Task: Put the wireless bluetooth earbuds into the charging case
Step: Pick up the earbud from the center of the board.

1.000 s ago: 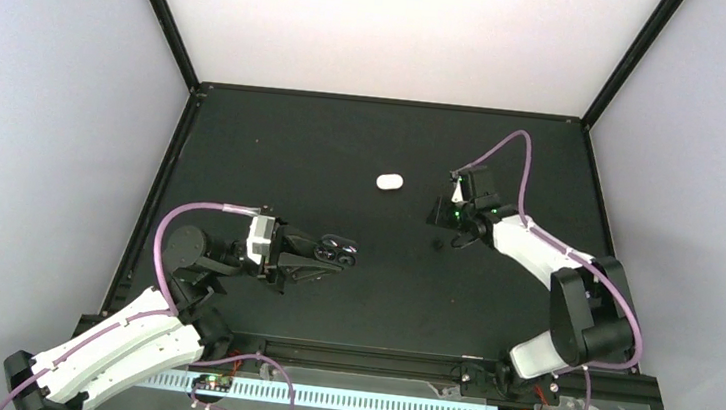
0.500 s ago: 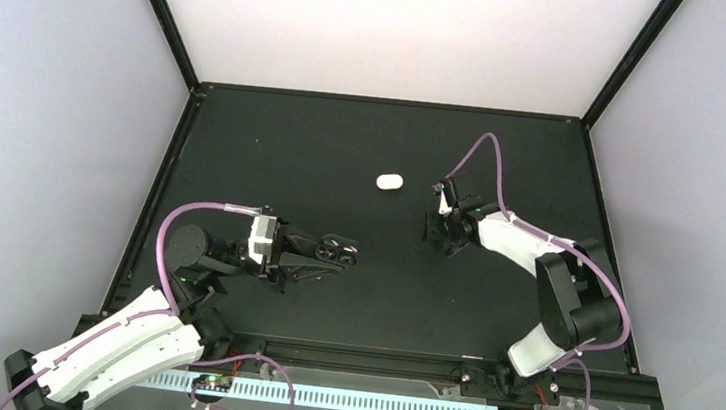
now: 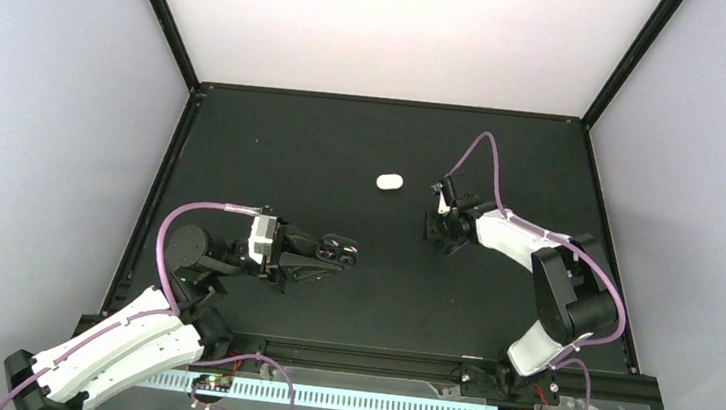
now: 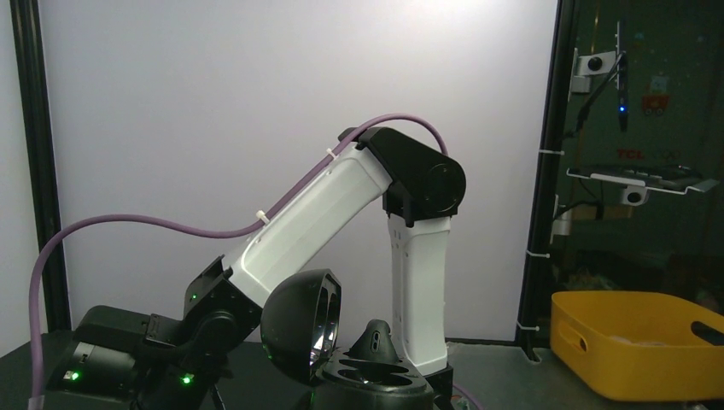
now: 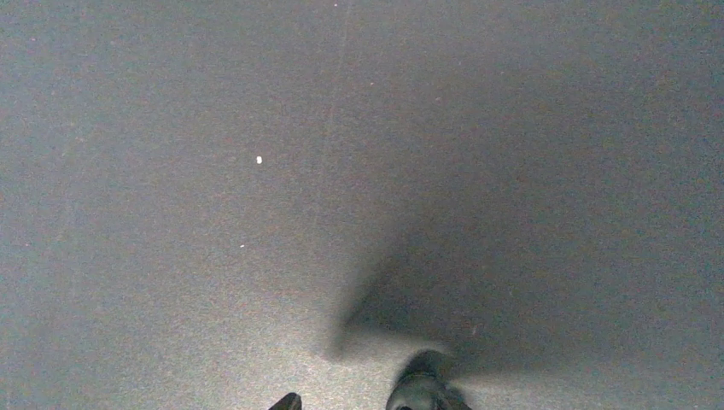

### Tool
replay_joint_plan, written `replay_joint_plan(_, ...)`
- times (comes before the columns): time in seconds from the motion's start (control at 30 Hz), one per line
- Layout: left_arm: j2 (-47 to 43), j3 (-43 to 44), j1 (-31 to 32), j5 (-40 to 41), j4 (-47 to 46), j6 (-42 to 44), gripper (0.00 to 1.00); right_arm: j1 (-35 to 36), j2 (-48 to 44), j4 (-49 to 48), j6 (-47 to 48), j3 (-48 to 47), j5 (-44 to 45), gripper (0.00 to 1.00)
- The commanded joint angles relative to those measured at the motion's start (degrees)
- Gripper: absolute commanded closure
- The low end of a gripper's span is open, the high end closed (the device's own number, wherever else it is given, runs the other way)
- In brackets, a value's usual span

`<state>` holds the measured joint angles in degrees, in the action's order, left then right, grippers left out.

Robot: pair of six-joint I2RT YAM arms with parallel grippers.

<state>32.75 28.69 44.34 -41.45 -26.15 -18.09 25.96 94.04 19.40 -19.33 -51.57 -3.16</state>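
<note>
Sees the case (image 3: pixel 389 180) lying on the black table (image 3: pixel 325 141), toward the far side. Finds the right gripper (image 3: pixel 441 232) near it on the right, not touching, pointed down close over bare tabletop, fingertips (image 5: pixel 417 391) slightly apart. Finds the left gripper (image 3: pixel 342 251) well apart, near-left, held level. Cannot tell whether parted or together.

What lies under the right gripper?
In the right wrist view, only the black table, a tiny white speck and the shadow of the right gripper. From above, the gripper covers the spot directly beneath it.
</note>
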Motion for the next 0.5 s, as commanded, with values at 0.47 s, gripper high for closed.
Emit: replay_joint_plan(0.47, 0.3, 0.1, 0.3, 0.2, -0.6, 0.4, 0.98, 0.0, 0.1, 2.2, 0.7, -0.7, 8.0, 0.77)
